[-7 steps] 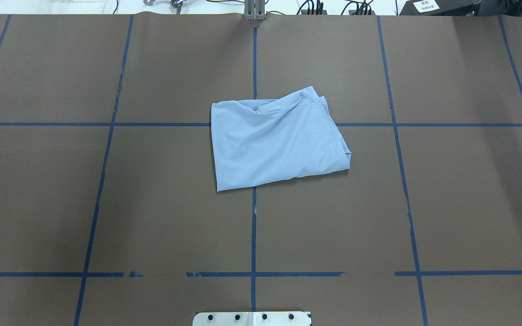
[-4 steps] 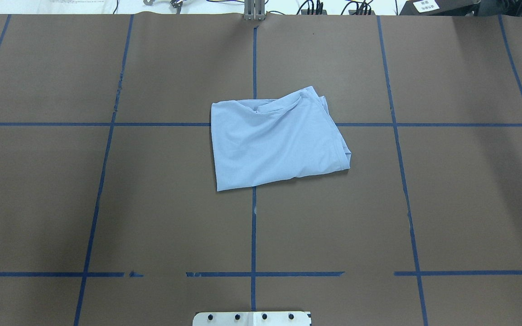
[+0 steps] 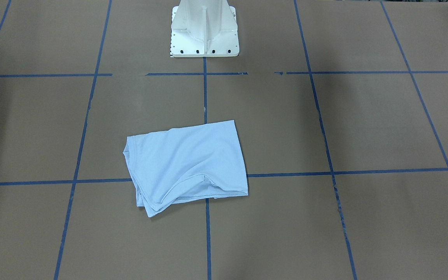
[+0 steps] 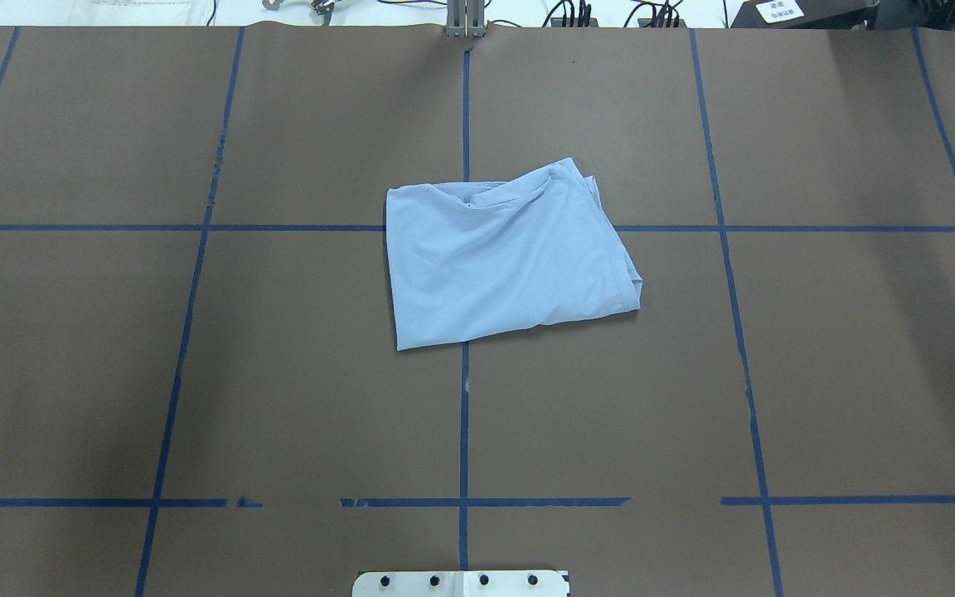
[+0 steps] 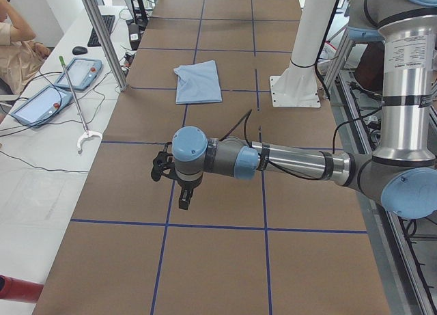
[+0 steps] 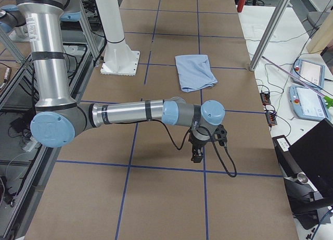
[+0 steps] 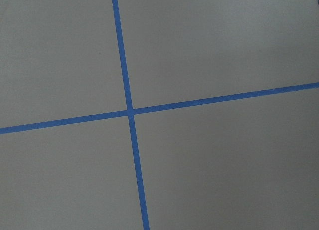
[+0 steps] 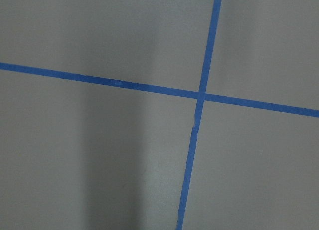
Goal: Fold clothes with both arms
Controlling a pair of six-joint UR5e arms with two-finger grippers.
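The light blue T-shirt (image 4: 511, 257) lies folded into a rough rectangle at the middle of the brown table, with a loose, curved fold along the far edge. It also shows in the front view (image 3: 187, 163), the left side view (image 5: 198, 83) and the right side view (image 6: 195, 71). Its chest print is hidden. My left gripper (image 5: 184, 195) hangs over bare table far from the shirt. My right gripper (image 6: 197, 152) hangs likewise at the other end. Both show only in the side views, so I cannot tell whether they are open or shut. Neither touches the shirt.
The white pedestal base (image 3: 204, 31) stands at the robot's side of the table. Blue tape lines (image 4: 464, 414) grid the brown surface. A person (image 5: 13, 42), tablets (image 5: 78, 72) and cables sit on the white bench beyond the far edge.
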